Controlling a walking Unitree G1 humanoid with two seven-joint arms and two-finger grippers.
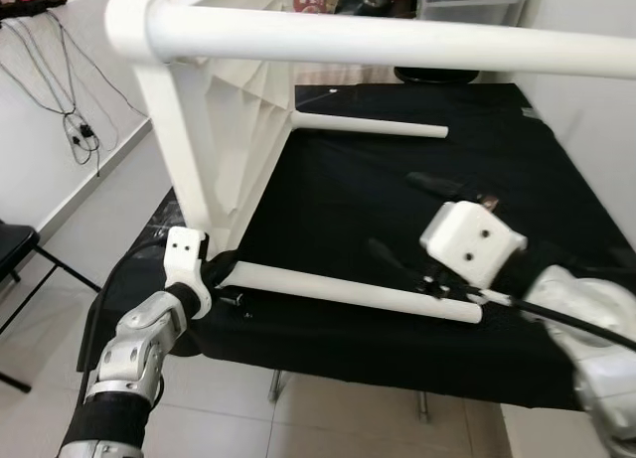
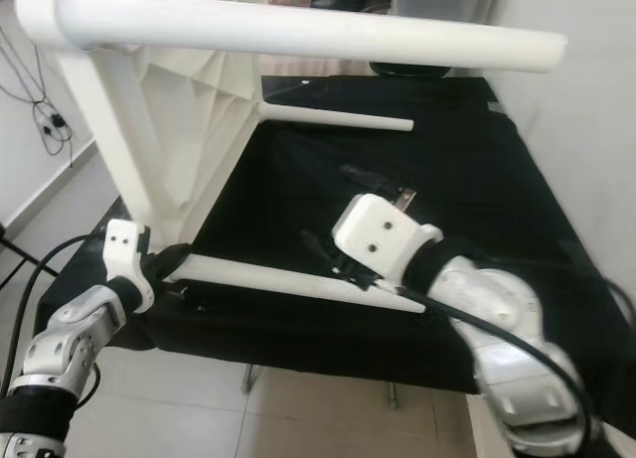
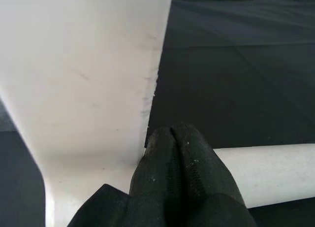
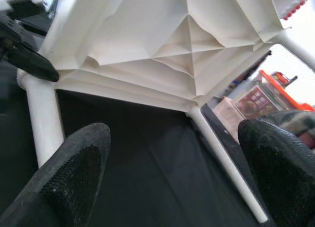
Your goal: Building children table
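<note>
Table top (image 1: 224,130): lying on its side on the black cloth (image 1: 397,190), ribbed underside facing the robot's right.
Legs: three white legs are showing fitted, the near leg (image 1: 348,291), the far leg (image 1: 373,126) and the upper leg (image 1: 397,41); a fourth cannot be told.
Left gripper (image 3: 174,153): pressing at the corner where the near leg is joining the top; fingers closed together, gripping nothing as far as I can tell.
Right gripper (image 1: 422,225): hovering over the near leg's free end; fingers spread wide, empty.
Progress: seemingly late; seating the near leg and righting the table are probably remaining.
</note>
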